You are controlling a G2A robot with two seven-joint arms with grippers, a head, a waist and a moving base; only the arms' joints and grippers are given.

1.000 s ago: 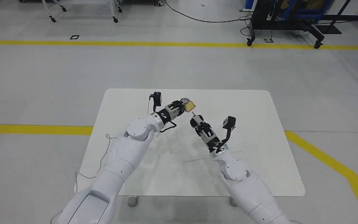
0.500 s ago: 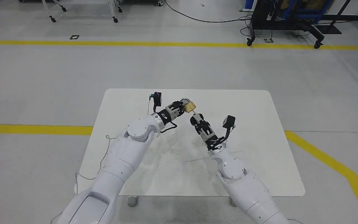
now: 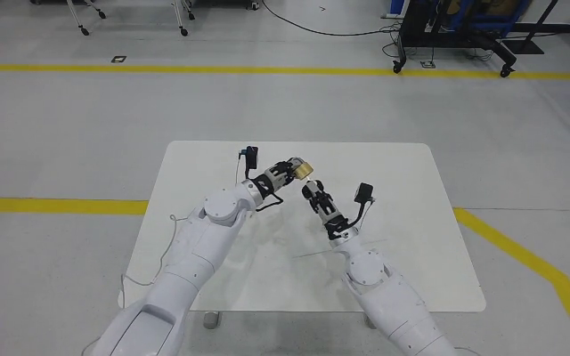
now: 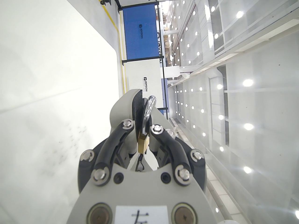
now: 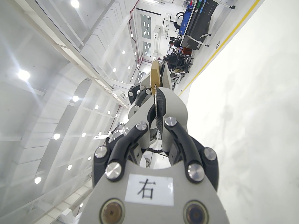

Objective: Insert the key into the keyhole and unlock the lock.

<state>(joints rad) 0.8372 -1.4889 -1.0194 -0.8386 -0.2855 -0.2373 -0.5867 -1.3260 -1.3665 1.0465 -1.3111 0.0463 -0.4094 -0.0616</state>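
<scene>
– White table (image 3: 401, 178) on a grey floor (image 3: 267, 107), a yellow line (image 3: 178, 68) running beyond its far edge. Where are the arms over it?
– Both meet above the middle, nearer the far edge than the near one and well apart from either side edge.
– And the lock (image 3: 304, 168)?
– It's held in the air, off the tabletop. The left gripper (image 3: 294, 166) has its fingers clenched on it, with the brass body between the pads and the shackle sticking out.
– The key (image 5: 155, 101)?
– The right gripper (image 5: 158, 94) has it pinched flat between its fingers, and the blade points at the lock's underside.
– Is it in?
– The tip meets the keyhole (image 5: 154, 85). I cannot tell how deep it sits.
</scene>
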